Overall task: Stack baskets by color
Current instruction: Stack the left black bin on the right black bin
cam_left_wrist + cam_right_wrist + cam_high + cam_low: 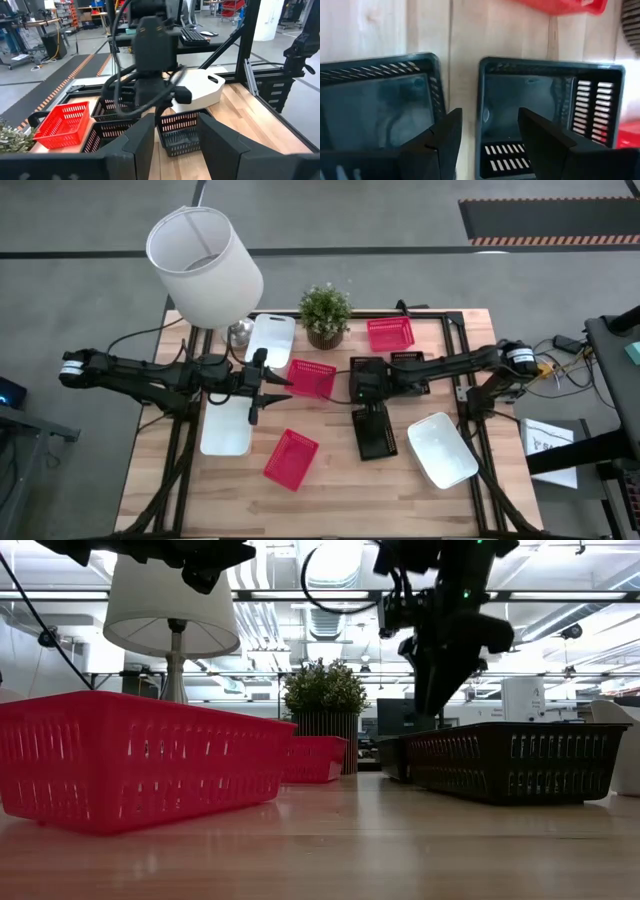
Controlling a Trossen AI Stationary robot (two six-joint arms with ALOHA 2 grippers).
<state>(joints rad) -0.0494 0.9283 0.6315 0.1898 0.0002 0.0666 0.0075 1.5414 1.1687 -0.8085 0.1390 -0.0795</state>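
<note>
1. Nearest to the low camera stands a red basket (140, 760) with slotted sides; from above it lies at about 6 o'clock on the counter (350, 490), a little tilted.
2. Beside it, at about 5 o'clock, a black basket (375, 432) lies lengthwise, and a white basket (442, 450) is further toward 4 o'clock. Another white basket (226, 430) is at 8 o'clock, under the left arm.
3. At the centre the right hand (487, 135) hovers over two black baskets that stand side by side, close but apart: a black basket under the wrist (550, 120) and a neighbour black basket (375, 105). Its fingers are apart and grip nothing.
4. The left hand (262, 385) waits at 9 o'clock of the centre, its fingers parted and empty, pointing toward a second red basket (312, 378).
5. At the far edge, around 12 o'clock, are a third white basket (272, 335), a potted plant (325, 315), a third red basket (390, 333) and a lampshade (205, 265).
6. I judge the step in hand is gathering the black baskets. To do it well, the right hand should take one short wall between its fingers, lift straight, and lower the basket squarely into its neighbour so that the rims match.
7. All baskets are shallow, rectangular and look light; the red and black ones have slotted walls, the white ones look slightly larger. No color is stacked yet, as far as I can see.
</note>
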